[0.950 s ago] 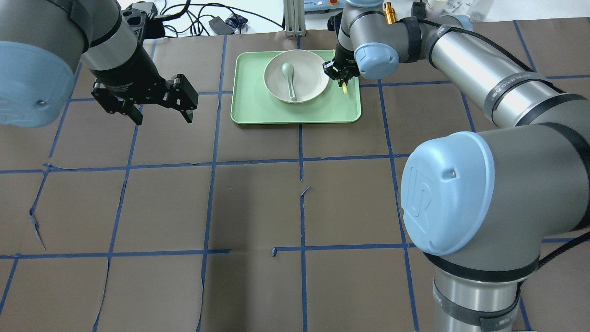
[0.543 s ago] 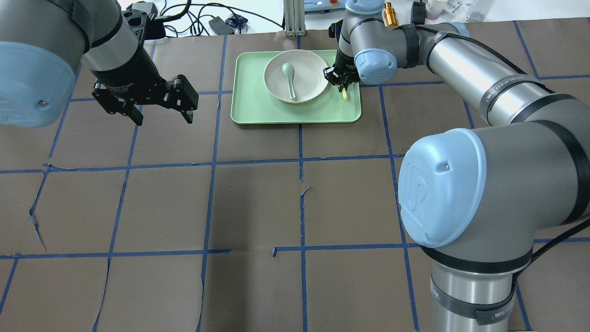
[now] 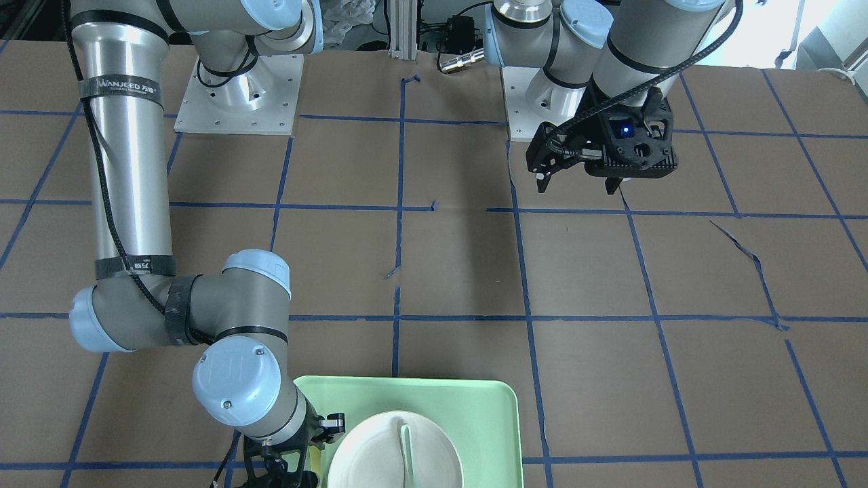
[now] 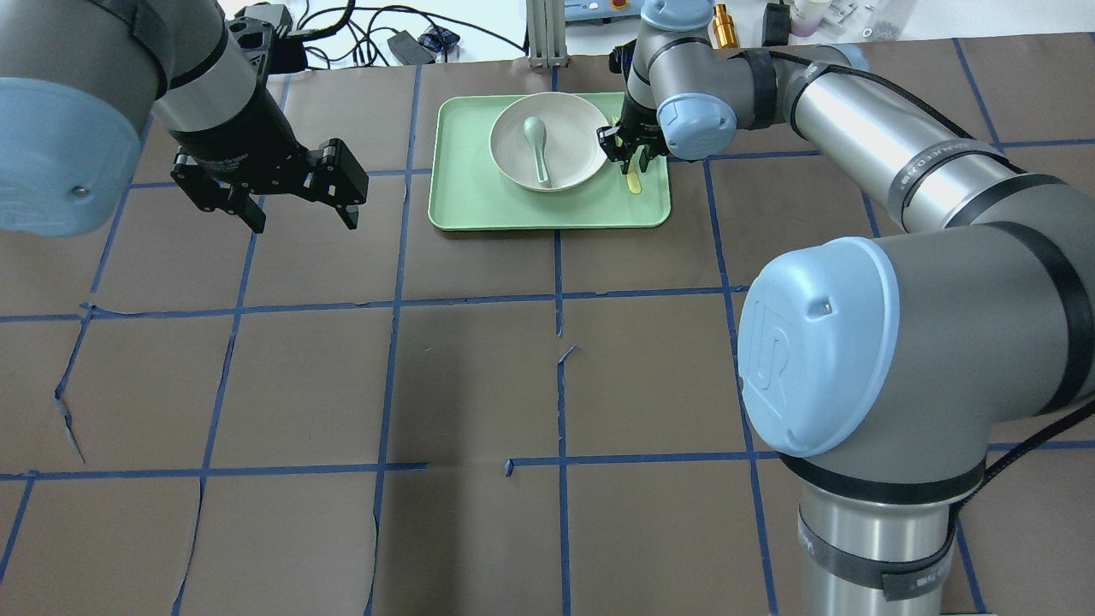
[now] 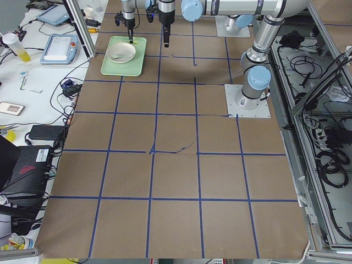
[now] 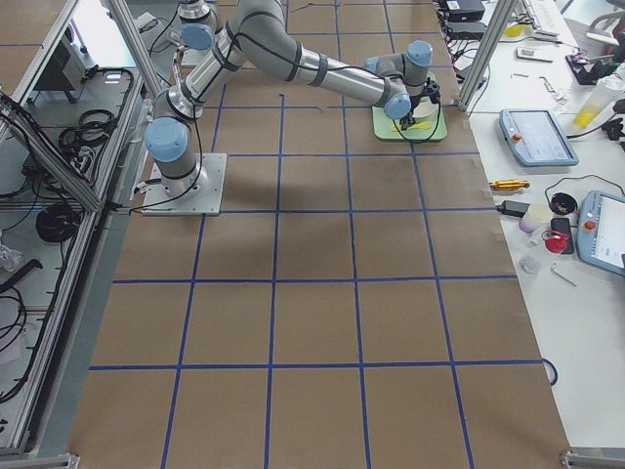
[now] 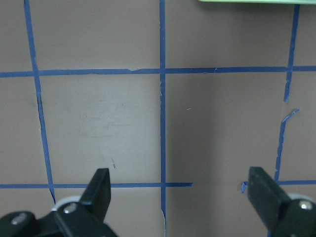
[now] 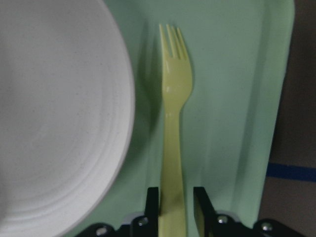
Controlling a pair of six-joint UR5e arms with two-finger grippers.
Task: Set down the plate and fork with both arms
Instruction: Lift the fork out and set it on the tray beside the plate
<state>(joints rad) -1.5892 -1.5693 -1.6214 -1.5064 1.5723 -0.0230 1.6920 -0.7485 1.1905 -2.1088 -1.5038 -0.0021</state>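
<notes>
The off-white plate (image 4: 550, 141) sits on the light-green tray (image 4: 479, 205) with a pale spoon (image 4: 537, 145) in it. The yellow fork (image 4: 633, 182) lies flat on the tray just right of the plate, tines away from the robot; the right wrist view shows it (image 8: 174, 98) beside the plate's rim (image 8: 54, 123). My right gripper (image 4: 630, 158) stands over the fork's handle end, its fingers slightly apart on either side of the handle (image 8: 174, 202). My left gripper (image 4: 304, 222) is open and empty above the table, left of the tray.
The tray (image 3: 488, 407) lies at the table's far edge from the robot. Beyond that edge are cables and an aluminium post (image 4: 543, 34). Brown paper with blue tape lines (image 7: 162, 98) covers the table; some paper seams are torn.
My right gripper lowered the fork from a tilt to lie flat on the tray; its fingers parted. The left arm has not moved.
</notes>
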